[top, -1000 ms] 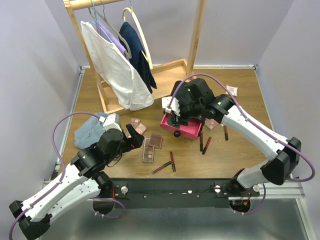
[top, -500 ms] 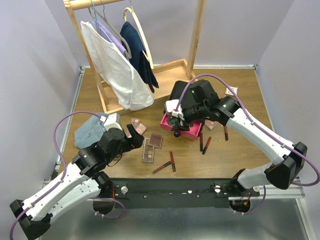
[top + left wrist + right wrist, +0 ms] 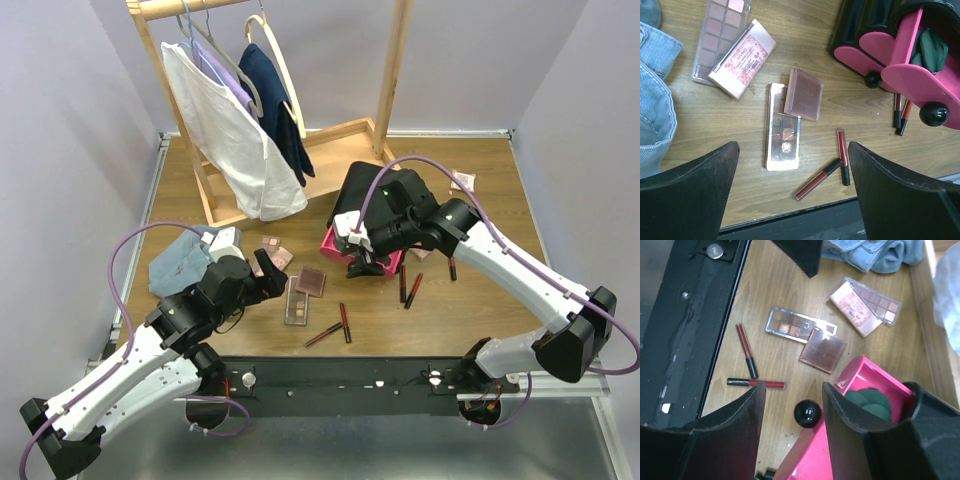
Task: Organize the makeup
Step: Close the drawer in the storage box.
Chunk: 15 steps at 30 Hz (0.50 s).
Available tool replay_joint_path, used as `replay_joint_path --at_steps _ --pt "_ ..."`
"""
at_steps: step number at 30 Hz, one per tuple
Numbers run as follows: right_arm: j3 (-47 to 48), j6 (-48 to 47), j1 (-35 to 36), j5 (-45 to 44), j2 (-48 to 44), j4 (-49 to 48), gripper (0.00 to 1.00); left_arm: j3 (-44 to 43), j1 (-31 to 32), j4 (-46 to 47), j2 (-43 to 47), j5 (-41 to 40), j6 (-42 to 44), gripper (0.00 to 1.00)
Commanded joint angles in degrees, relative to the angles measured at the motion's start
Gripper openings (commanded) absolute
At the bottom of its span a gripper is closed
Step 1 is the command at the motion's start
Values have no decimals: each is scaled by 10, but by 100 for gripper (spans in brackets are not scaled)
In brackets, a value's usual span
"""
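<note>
The makeup lies on the wood table. A long eyeshadow palette (image 3: 783, 127) has a square blush case (image 3: 804, 94) leaning on it, and two more palettes (image 3: 742, 59) lie further back. Two lip tubes (image 3: 842, 155) lie near the front edge. Dark green compacts (image 3: 867, 402) sit in the pulled-out pink drawer (image 3: 810, 460). My right gripper (image 3: 792, 387) is open, its fingers either side of the drawer's black knob (image 3: 807, 413) with a gap on both sides. My left gripper (image 3: 793, 145) hangs wide open and holds nothing, above the long palette.
The black drawer box (image 3: 380, 195) stands mid-table with more lip tubes (image 3: 408, 286) and a small case (image 3: 463, 181) to its right. A light blue cloth (image 3: 180, 262) lies at the left. A wooden clothes rack (image 3: 240, 130) with hung garments fills the back left.
My right gripper has come forward along the pink drawer and now covers its knob in the top view. The left arm has hardly moved.
</note>
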<state>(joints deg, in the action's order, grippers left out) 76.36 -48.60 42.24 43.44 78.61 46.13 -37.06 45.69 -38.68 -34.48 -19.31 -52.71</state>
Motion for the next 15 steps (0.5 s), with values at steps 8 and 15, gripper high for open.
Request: replay_joint_path --at_steps 8,15 --pt "-43 -49 32 -1 -14 45 57 -14 -6 10 -11 -15 15 99" --pt "-64 -60 52 -27 -14 47 58 -9 -8 11 -10 -13 14 99"
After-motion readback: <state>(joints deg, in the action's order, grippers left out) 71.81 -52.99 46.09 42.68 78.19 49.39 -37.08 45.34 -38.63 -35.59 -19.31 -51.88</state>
